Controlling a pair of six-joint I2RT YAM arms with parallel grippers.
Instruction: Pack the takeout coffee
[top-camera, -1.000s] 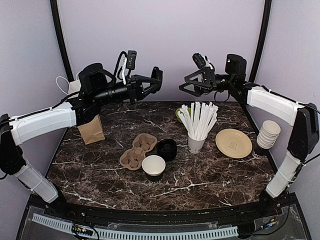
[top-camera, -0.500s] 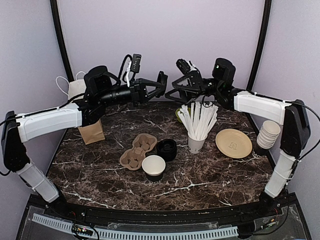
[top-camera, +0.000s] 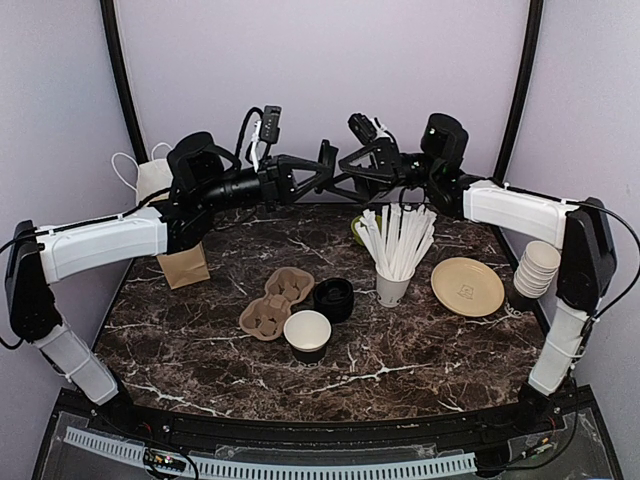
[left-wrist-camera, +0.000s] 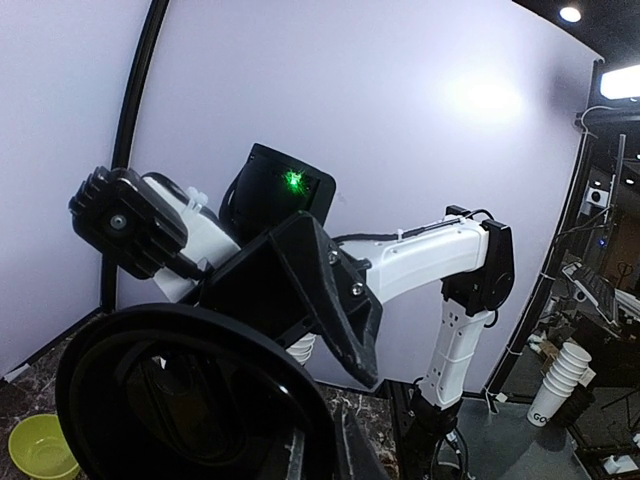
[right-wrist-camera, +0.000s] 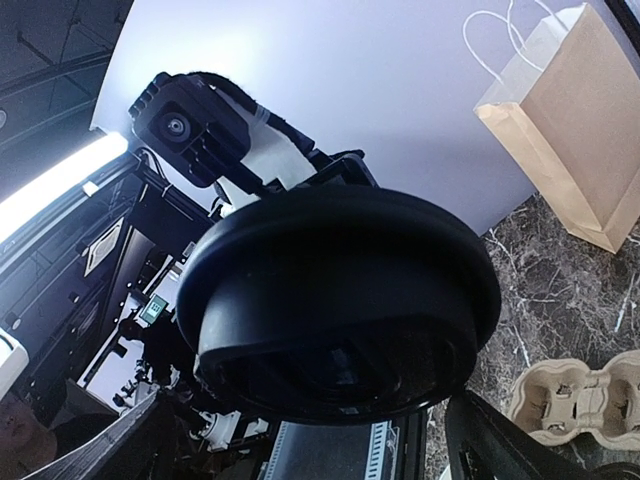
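Note:
The takeout coffee cup (top-camera: 307, 335), black paper with a white inside, stands lidless on the marble table near the front centre. High over the back of the table my two grippers meet tip to tip. My left gripper (top-camera: 322, 166) (left-wrist-camera: 322, 452) is shut on the rim of a black plastic lid (left-wrist-camera: 180, 400) (right-wrist-camera: 340, 290). My right gripper (top-camera: 350, 170) (right-wrist-camera: 330, 445) is open, with one finger on each side of that lid, and its fingers (right-wrist-camera: 505, 445) do not visibly press on it. The lid looks large in both wrist views.
A cardboard cup carrier (top-camera: 277, 301) lies beside a stack of black lids (top-camera: 334, 298). A brown paper bag (top-camera: 183, 265) stands at the left. A cup of white straws (top-camera: 395, 255), a green bowl (top-camera: 359, 228), a yellow plate (top-camera: 467, 286) and stacked white cups (top-camera: 537, 270) sit at the right.
Both arms have swung inward toward each other above the back of the table. My right gripper has come up around the lid that the left one holds.

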